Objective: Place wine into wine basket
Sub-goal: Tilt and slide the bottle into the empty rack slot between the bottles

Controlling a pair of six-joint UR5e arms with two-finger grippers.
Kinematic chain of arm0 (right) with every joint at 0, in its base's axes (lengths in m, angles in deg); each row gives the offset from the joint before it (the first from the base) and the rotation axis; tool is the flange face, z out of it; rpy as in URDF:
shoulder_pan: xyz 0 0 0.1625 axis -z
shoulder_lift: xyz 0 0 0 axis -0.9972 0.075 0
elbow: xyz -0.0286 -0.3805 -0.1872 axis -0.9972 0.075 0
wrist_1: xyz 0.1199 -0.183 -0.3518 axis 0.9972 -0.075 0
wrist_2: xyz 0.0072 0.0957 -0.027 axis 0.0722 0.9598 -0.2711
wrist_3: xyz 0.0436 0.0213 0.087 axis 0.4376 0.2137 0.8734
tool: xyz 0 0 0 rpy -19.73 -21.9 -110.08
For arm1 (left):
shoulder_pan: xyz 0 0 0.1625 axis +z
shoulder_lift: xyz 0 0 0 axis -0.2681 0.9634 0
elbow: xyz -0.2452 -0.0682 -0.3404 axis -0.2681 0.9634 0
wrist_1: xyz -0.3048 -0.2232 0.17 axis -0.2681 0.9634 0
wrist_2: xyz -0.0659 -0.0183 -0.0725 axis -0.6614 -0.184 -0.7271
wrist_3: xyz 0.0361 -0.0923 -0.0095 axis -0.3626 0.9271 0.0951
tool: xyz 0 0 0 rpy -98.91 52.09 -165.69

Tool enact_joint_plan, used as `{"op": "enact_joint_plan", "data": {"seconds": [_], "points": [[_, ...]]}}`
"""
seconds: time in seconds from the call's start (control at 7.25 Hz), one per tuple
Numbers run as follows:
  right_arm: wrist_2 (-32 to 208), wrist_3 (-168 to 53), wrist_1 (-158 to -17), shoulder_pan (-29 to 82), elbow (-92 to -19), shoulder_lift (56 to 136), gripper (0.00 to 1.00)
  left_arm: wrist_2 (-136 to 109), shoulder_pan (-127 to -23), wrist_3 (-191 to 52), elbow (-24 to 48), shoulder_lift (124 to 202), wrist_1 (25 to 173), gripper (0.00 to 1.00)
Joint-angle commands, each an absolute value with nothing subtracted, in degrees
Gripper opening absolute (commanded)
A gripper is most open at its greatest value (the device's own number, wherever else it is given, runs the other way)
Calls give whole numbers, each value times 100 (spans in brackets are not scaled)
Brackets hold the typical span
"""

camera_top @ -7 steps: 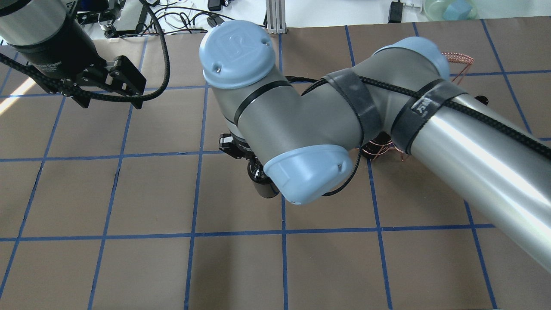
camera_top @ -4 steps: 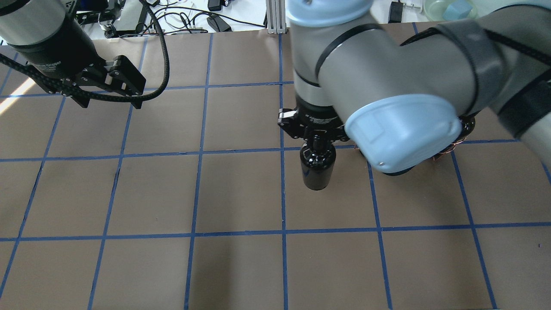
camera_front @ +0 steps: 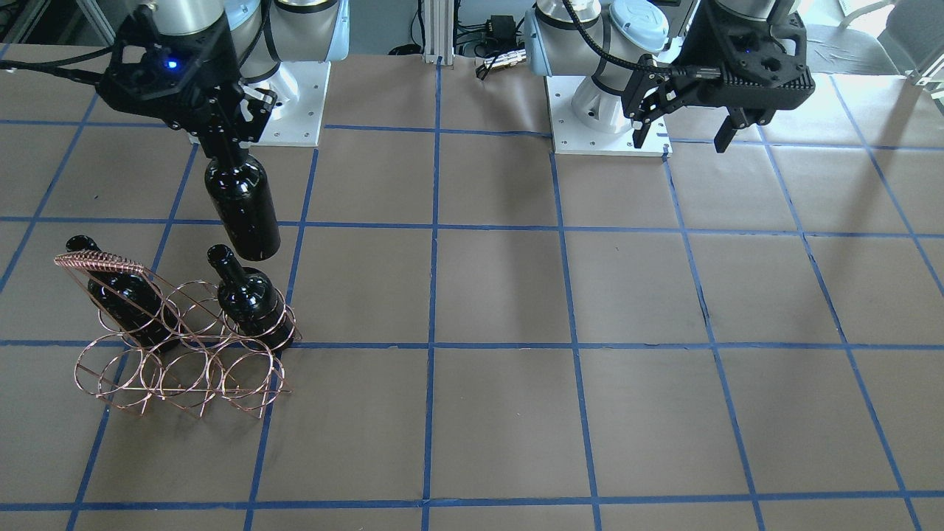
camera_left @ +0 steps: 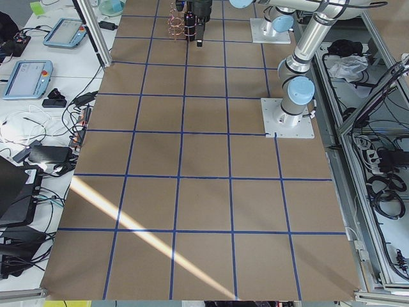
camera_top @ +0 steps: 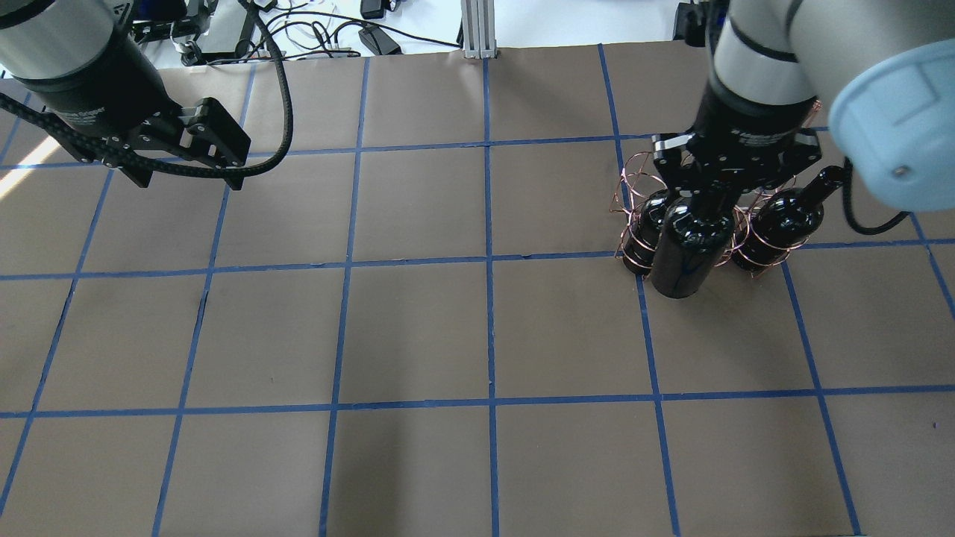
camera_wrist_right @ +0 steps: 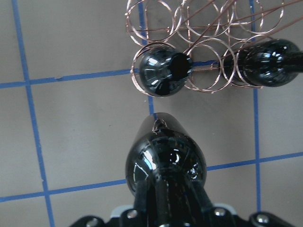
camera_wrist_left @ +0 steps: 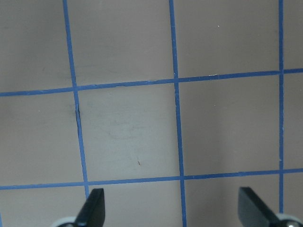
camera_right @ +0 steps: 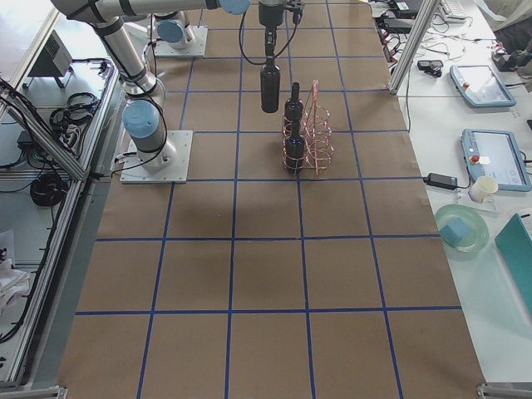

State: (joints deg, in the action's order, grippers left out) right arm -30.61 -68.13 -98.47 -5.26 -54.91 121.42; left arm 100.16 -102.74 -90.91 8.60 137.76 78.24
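My right gripper (camera_top: 709, 190) is shut on the neck of a black wine bottle (camera_top: 690, 246) and holds it upright in the air. The bottle (camera_front: 243, 206) hangs on the robot's side of the copper wire basket (camera_front: 177, 361), outside its rings. Two alike bottles (camera_front: 122, 295) (camera_front: 251, 302) stand in the end rings of the basket's row nearest the robot; the ring between them and the far row are empty. In the right wrist view the held bottle (camera_wrist_right: 165, 156) sits just short of a basketed bottle (camera_wrist_right: 163, 73). My left gripper (camera_top: 190, 153) is open and empty, high at the far left.
The two robot bases (camera_front: 291, 110) (camera_front: 605, 118) stand at the table's robot edge. An aluminium post (camera_top: 474, 30) and cables lie beyond the far edge. Side tables with tablets and a green bowl (camera_right: 461, 226) flank the brown, blue-taped table (camera_top: 418, 335).
My right arm has swung to the right with the bottle, from the table's middle to beside the basket. The left arm has not moved.
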Motion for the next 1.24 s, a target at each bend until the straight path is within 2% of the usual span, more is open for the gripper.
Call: {"op": "enact_joint_plan", "data": {"seconds": [0.0,0.41,1.1], "points": [[-2978,-7630,-10172,200,-5432,12193,0,10025,-10274,-9091,865,13776,7821,100],[-2794,-7919,-10639,281,-5107,11546,0,10025,-10274,-9091,865,13767,7821,100],[-2776,-8194,-10729,405,-5150,11324,0,10016,-10274,-9047,882,13767,7777,100]]}}
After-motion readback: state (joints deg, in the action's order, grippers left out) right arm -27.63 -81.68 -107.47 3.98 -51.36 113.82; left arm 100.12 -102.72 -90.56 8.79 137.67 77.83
